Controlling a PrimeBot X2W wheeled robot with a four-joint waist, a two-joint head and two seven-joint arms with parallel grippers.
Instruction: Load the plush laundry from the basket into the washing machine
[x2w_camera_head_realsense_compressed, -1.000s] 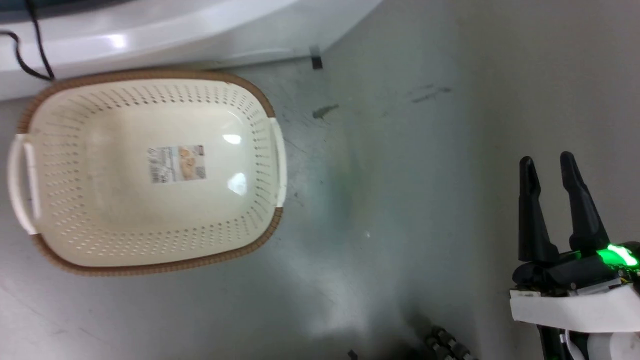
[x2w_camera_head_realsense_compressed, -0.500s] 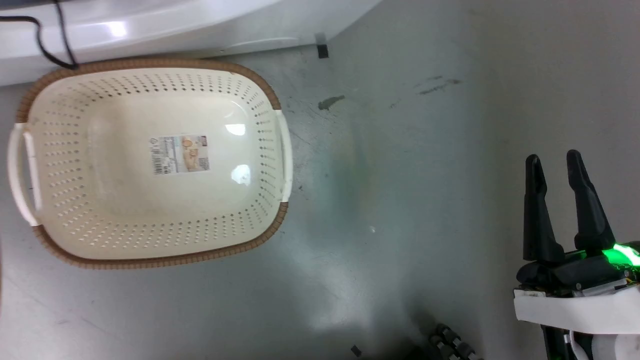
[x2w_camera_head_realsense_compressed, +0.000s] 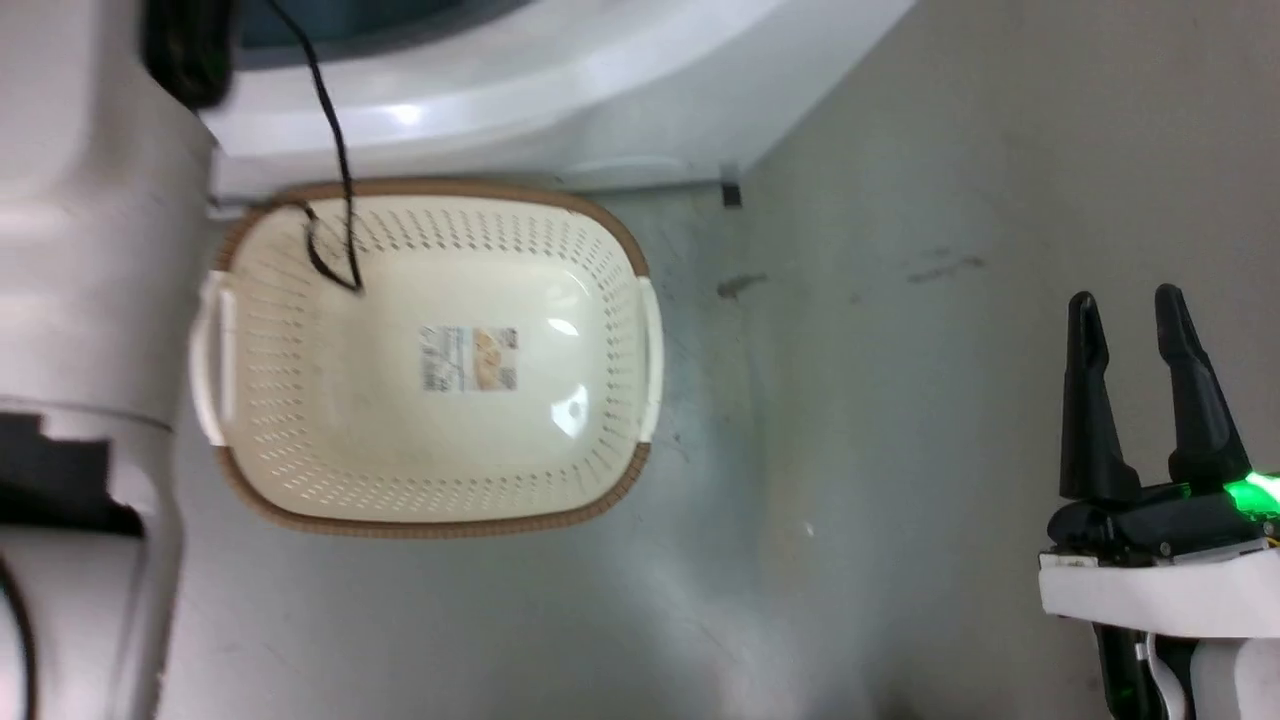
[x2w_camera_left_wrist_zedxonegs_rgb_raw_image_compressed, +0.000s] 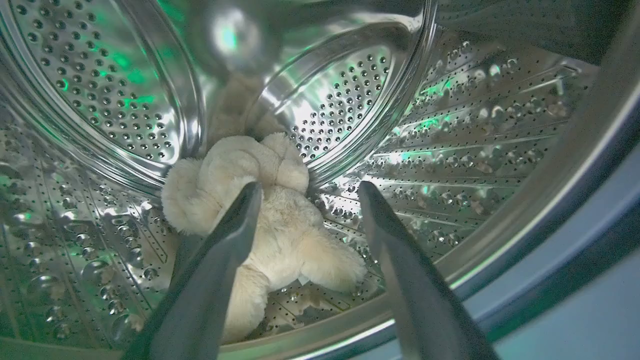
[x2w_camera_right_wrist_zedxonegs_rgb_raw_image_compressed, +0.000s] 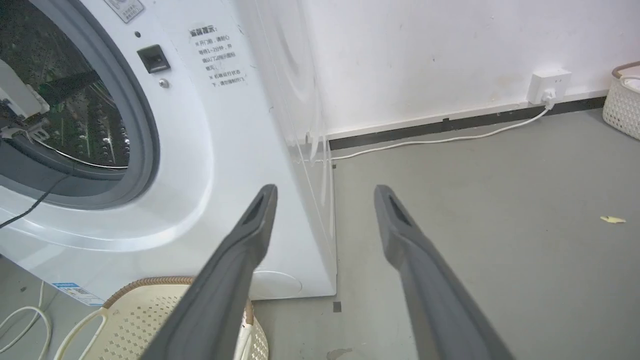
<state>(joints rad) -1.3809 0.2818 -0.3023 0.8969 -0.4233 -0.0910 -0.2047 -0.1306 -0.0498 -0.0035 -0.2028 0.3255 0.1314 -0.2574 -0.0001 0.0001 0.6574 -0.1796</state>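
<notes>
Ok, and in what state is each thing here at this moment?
plush: lying loose in the drum, not gripped.
basket: upright on the floor before the washer, empty.
washer: open, plush inside.
left pincer: open, inside the drum, near the plush.
right pincer: open, empty, over the floor.

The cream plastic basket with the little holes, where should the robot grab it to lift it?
Probably the pale side handle of the oval cream perforated basket, the one nearer the right gripper, coming down from above. It juts out past the brown woven-look rim, so one finger could go each side, and the basket sits upright on the floor.
</notes>
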